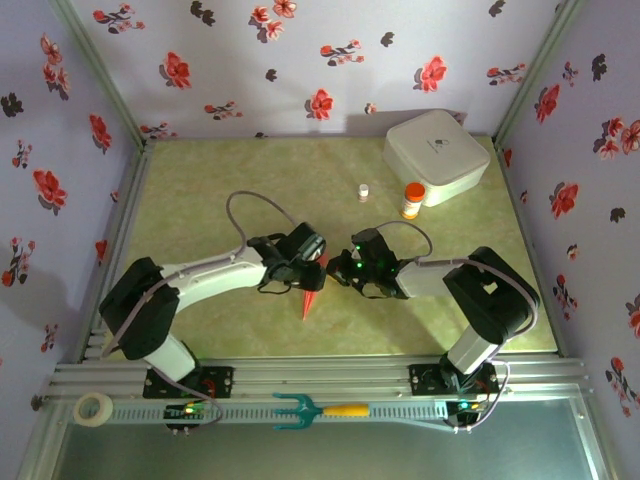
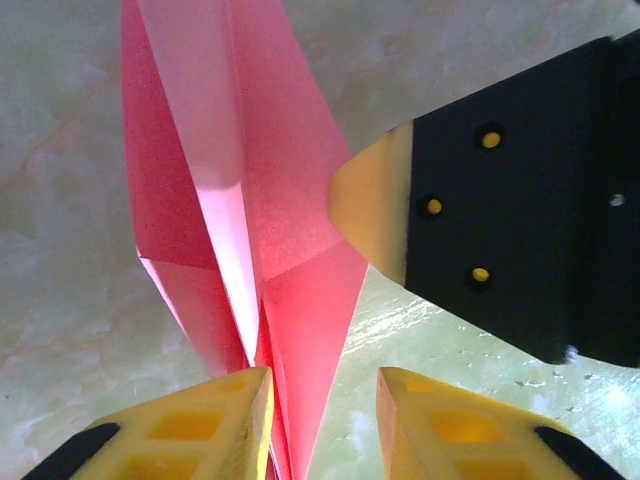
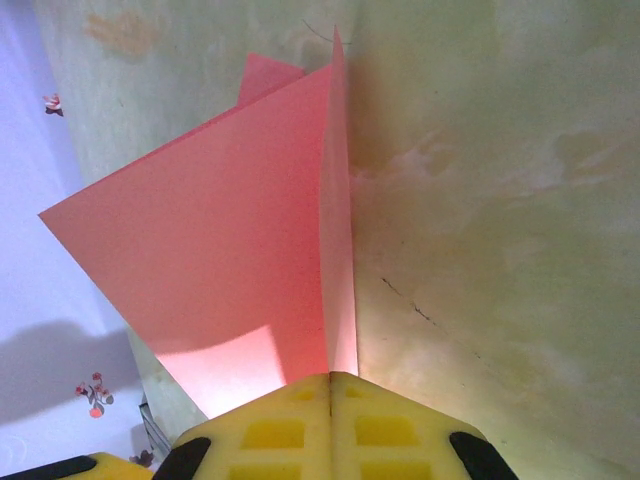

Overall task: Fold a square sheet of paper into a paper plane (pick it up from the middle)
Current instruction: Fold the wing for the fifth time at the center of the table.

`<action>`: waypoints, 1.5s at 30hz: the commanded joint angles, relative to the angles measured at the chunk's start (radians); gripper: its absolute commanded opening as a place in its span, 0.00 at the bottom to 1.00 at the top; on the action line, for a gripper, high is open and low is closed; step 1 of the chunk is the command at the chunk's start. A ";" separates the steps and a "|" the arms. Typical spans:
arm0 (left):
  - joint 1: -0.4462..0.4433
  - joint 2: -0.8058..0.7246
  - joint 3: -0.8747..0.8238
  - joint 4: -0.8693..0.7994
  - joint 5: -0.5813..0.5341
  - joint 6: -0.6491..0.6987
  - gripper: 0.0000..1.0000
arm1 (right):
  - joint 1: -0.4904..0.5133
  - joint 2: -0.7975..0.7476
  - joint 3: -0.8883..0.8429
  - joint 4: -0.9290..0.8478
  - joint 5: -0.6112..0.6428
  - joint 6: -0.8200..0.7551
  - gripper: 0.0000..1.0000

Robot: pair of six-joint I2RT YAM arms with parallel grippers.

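top external view: we locate the paper plane (image 1: 309, 300) on the arm-base side of the white box (image 1: 436, 155), left of it and well apart. we find the right gripper (image 3: 331, 380) pressed together on the plane's fold; the left gripper (image 2: 322, 385) stands spread, straddling that fold

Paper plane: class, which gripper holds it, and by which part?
The right gripper pinches the paper plane by its folded edge, at the end away from its sharp tip. The left gripper stands open around it, not gripping.
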 commanded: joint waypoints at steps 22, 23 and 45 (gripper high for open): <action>-0.005 0.063 -0.024 -0.011 -0.013 -0.012 0.32 | 0.007 -0.020 0.004 -0.028 0.016 0.003 0.06; -0.005 0.058 -0.025 -0.010 -0.014 -0.012 0.30 | 0.007 -0.021 0.004 -0.028 0.014 0.003 0.06; -0.016 -0.020 -0.064 0.012 -0.030 -0.031 0.29 | 0.007 -0.021 0.005 -0.028 0.014 0.003 0.06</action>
